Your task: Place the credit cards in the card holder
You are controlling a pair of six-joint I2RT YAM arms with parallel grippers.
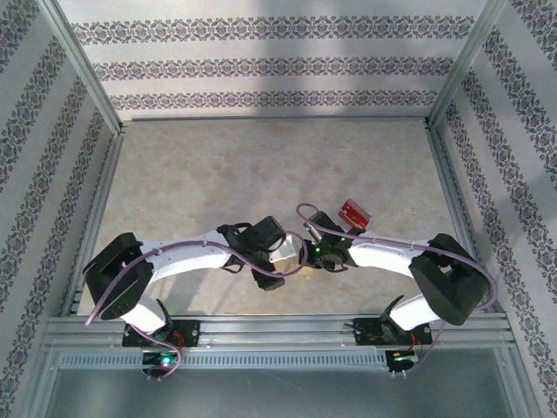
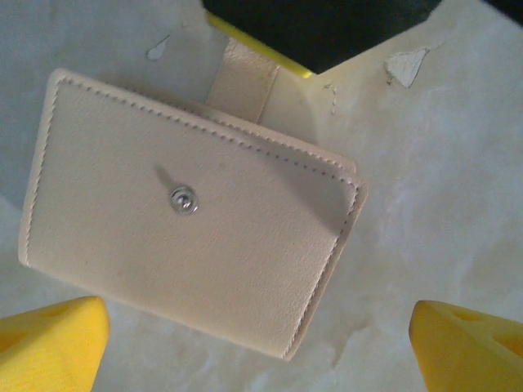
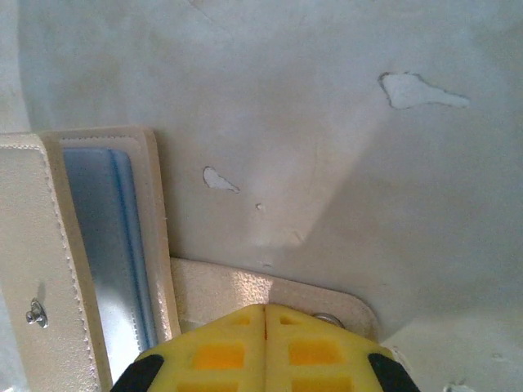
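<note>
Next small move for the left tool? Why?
Probably close the left tool on the wallet: its fingers stand open with the wallet between them, and the right tool is shut on the tab, so pinning the body should let the flap pull open.

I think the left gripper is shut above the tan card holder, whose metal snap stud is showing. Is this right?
Not quite. The left gripper is open, its yellow fingers spread to either side of the card holder, as the left wrist view shows. The metal snap stud is indeed showing.
</note>
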